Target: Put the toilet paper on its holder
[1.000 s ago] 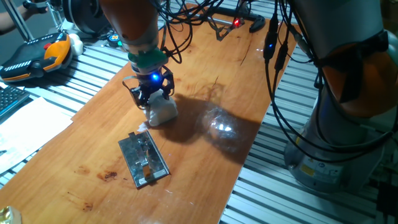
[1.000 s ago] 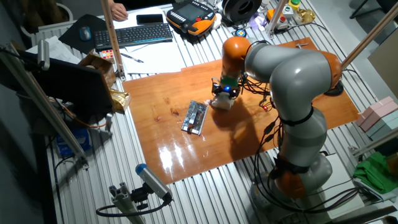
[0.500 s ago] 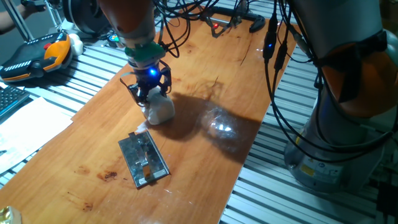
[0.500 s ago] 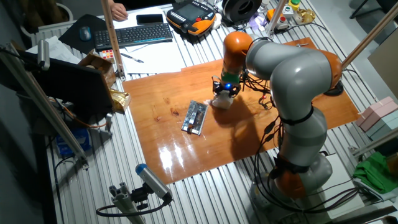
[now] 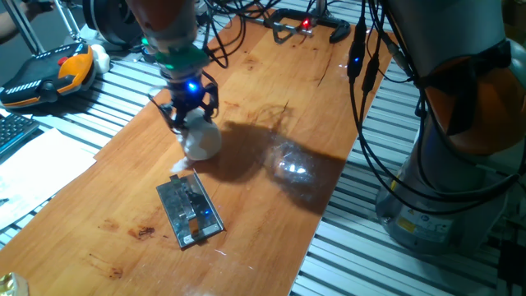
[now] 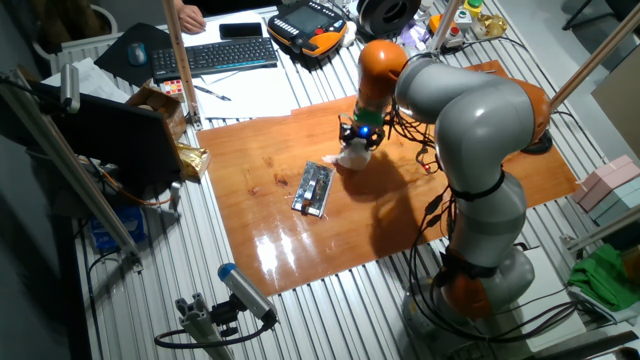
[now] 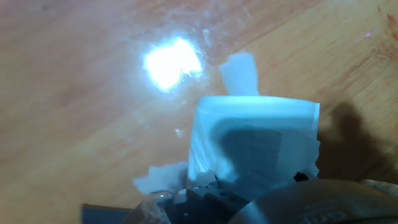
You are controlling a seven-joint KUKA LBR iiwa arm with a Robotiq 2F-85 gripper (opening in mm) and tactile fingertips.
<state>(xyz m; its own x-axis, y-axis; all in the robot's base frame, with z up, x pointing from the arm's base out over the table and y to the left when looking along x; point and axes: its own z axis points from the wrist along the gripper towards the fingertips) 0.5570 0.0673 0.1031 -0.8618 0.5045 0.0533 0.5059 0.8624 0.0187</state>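
The toilet paper (image 5: 202,141) is a small white roll, squeezed between the fingers of my gripper (image 5: 188,125), which is shut on it from above. The roll hangs low over the wooden table, behind the holder (image 5: 191,211), a flat shiny grey metal plate with an orange-brown tipped bar, lying flat. In the other fixed view the gripper (image 6: 358,141) holds the roll (image 6: 352,158) to the right of the holder (image 6: 314,189). In the hand view the roll (image 7: 255,140) fills the middle, its loose torn end (image 7: 241,72) pointing away.
The wooden table (image 5: 271,148) has a slatted metal bench around it. The roll's loose torn end hangs by the holder's far end. Black cables (image 5: 362,74) hang at the right. A keyboard (image 6: 215,55) and an orange-black pendant (image 5: 49,74) lie beyond the table.
My gripper has moved up a little with the roll in it. The holder has not moved.
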